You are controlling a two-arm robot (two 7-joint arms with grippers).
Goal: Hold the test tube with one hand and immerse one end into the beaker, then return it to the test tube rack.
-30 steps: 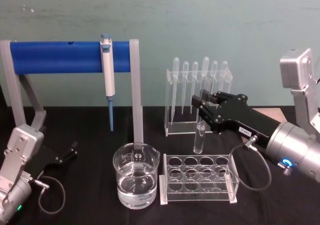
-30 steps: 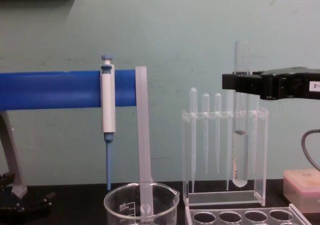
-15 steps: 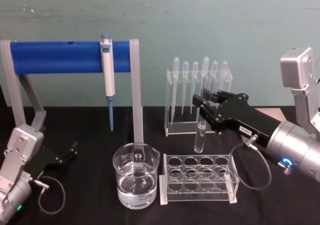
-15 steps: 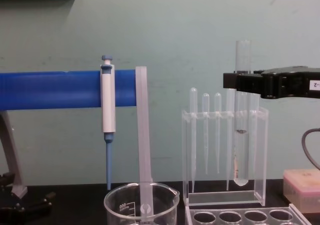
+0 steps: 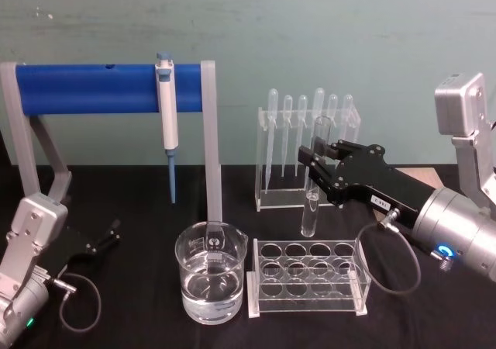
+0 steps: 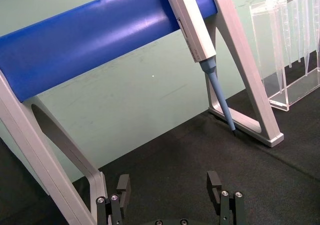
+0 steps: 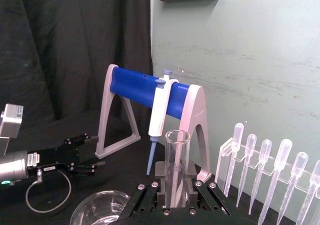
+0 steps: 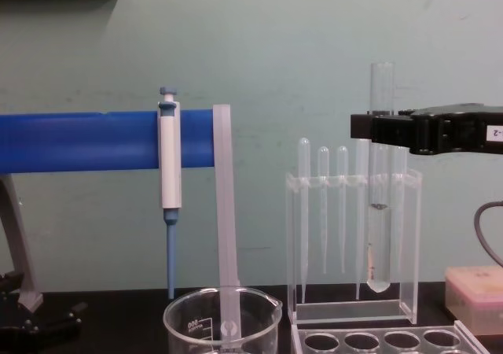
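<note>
two black fingers of the right gripper [image 5: 315,163] are clenched on the tube [image 5: 310,213], a little above its middle, right of centre in the head view. the tube stands nearly upright in the air, rim up, its round bottom clear of the rack [image 5: 310,298] below it and over the rack's far row. in the chest view, at the right, its bottom hangs just above the rack's top, and a dark line crosses the glass partway up. behind it is the clear stand [image 5: 267,198] of pipettes [image 5: 287,124].

the beaker [image 5: 211,248] sits at lower centre of the head view, just left of the rack, with water in its lower part. the tube is up and to the right of it, well apart from its rim.

the left gripper [image 5: 114,235] rests low on the black table [image 5: 139,202] at the lower left of the head view. its fingers are spread with nothing between them. above it a blue bar [image 5: 93,88] on grey legs spans the upper left, with a white micropipette [image 5: 166,105] hanging from its right end, tip down.
</note>
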